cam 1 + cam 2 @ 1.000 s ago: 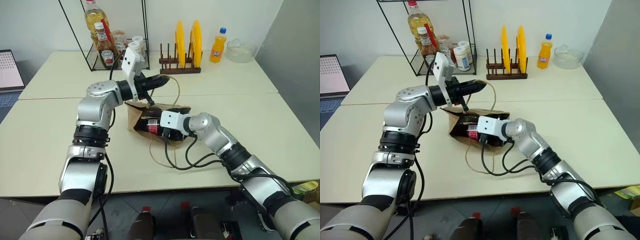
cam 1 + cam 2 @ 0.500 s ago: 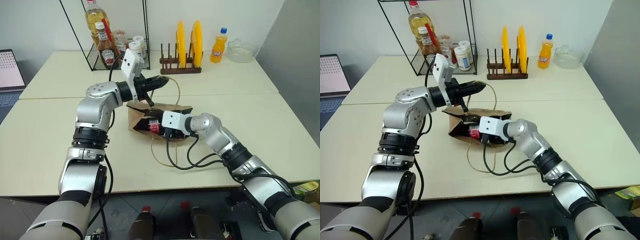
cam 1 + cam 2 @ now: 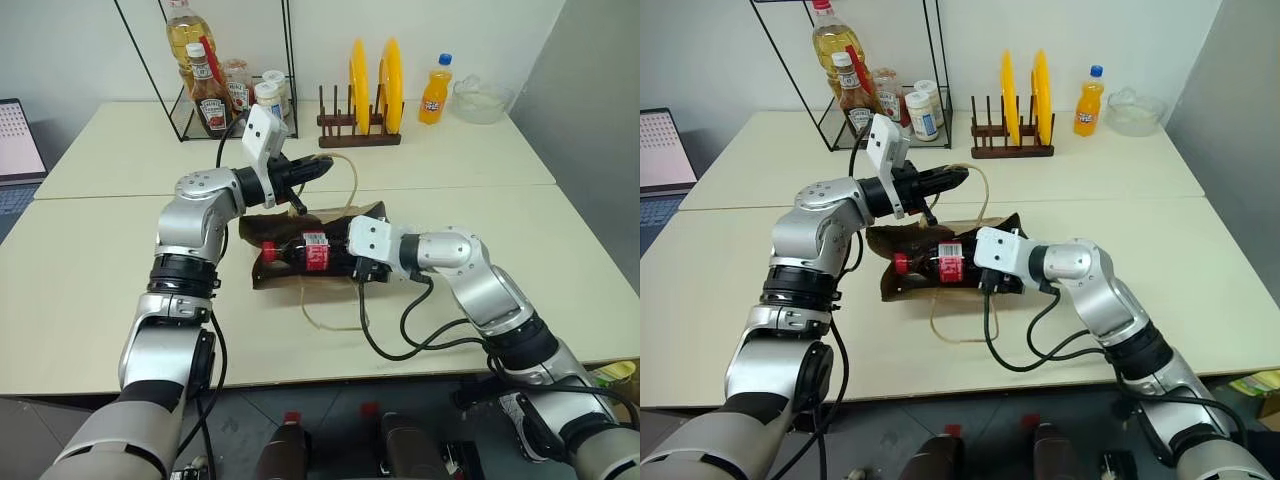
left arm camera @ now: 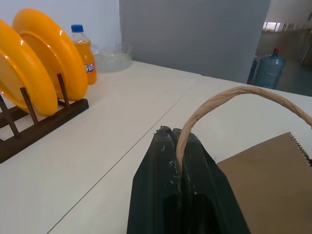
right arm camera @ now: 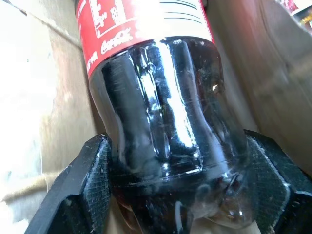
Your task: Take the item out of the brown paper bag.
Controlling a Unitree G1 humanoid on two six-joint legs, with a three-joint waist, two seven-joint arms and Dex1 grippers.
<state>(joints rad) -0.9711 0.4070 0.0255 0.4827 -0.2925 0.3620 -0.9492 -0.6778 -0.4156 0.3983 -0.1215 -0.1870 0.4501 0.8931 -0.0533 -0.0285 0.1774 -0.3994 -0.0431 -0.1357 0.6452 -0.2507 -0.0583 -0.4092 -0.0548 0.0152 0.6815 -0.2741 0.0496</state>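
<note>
The item (image 3: 305,250) is a small dark cola bottle with a red label and a red cap, lying on its side with the cap toward the left. My right gripper (image 3: 352,263) is shut on its base, and both finger pads (image 5: 83,180) press against the dark plastic (image 5: 161,122). The creased brown paper bag (image 3: 262,228) lies behind and under the bottle, which shows along nearly its whole length. My left gripper (image 3: 325,162) is shut on the bag's tan cord handle (image 4: 234,95), holding it up above the bag (image 4: 265,185).
At the back left stands a wire rack (image 3: 200,100) with an oil bottle, a ketchup bottle and jars. A wooden rack with yellow plates (image 3: 362,85), an orange soda bottle (image 3: 435,90) and a glass bowl (image 3: 482,100) line the far edge. A second cord loop (image 3: 335,315) lies on the table in front.
My right gripper has drawn back to the right and upward with the bottle, so much more of the bottle shows. The bag has flattened and spread left. The left gripper kept its hold.
</note>
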